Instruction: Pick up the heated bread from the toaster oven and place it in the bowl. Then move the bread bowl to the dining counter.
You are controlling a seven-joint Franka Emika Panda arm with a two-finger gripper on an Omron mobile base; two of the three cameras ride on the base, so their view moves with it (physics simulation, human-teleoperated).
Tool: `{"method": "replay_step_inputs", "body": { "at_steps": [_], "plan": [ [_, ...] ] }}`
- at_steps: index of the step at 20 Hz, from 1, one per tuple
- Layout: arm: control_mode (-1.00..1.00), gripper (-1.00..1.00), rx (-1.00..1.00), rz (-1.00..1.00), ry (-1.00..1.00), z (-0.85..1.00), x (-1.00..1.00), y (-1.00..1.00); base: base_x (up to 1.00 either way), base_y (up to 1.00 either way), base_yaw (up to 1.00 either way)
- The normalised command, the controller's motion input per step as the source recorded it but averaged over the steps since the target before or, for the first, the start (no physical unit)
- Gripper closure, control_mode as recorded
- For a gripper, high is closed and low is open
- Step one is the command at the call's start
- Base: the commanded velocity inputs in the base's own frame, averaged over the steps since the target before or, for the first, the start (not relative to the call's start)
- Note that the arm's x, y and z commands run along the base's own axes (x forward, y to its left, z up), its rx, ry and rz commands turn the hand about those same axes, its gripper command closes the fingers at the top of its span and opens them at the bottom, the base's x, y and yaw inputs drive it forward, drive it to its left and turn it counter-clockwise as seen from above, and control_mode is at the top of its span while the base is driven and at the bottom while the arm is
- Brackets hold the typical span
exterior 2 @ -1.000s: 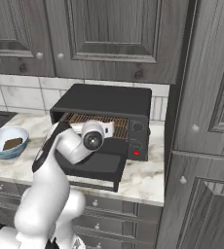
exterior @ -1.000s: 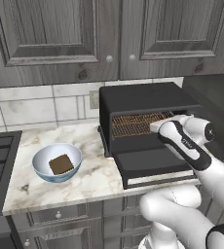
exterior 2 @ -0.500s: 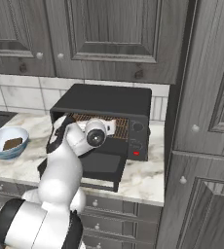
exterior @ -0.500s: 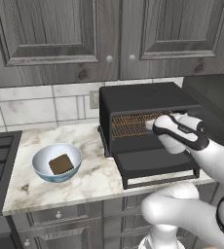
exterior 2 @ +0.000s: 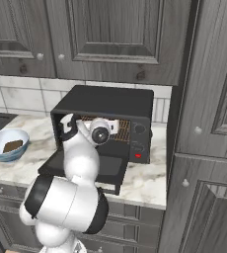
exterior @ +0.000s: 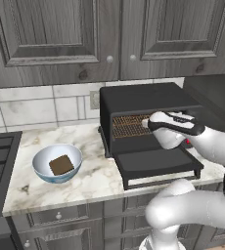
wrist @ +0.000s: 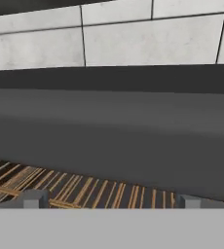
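Gripper (wrist: 111, 199) is spread as wide as it goes, nothing between the jaws. It's poked in at the mouth of the toaster oven (exterior: 148, 100), above the dropped-down door (exterior: 156, 163) and roughly level with the wire rack (exterior: 129, 126). From the left base view the hand comes in from the right side of the opening and points inward. In the hand view the two fingertips (wrist: 33, 199) sit just over the rack bars, and straight ahead there's just bare rack and then the dark top of the oven's housing. So honestly I can't tell where the heated bread sits. My guess is it's on the rack off to one side of the line the gripper is on, or tucked too low and close for the hand camera to catch. That's the thing the next move hangs on: the hand probably needs to slide sideways along the rack or tilt down to find it before closing. The bowl (exterior: 57, 163) is well off to the left on the marble countertop (exterior: 95, 176), clear of the oven door, with a flat dark brown square piece (exterior: 61, 165) lying in it. Only one arm here, so no choice to make there.
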Motion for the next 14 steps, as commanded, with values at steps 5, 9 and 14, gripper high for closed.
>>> {"method": "replay_step_inputs", "body": {
  "at_steps": [5, 9, 14],
  "plan": [
    [-1.00, -1.00, 0.00, 0.00, 0.00, -0.37, 0.45, 0.00, 0.00, 0.00, 0.00],
    [-1.00, -1.00, 0.00, 0.00, 0.01, -0.35, 0.37, 0.00, 0.00, 0.00, 0.00],
    [-1.00, -1.00, -0.04, 0.00, 0.14, -0.17, 0.08, 0.00, 0.00, 0.00, 0.00]
  ]
}}
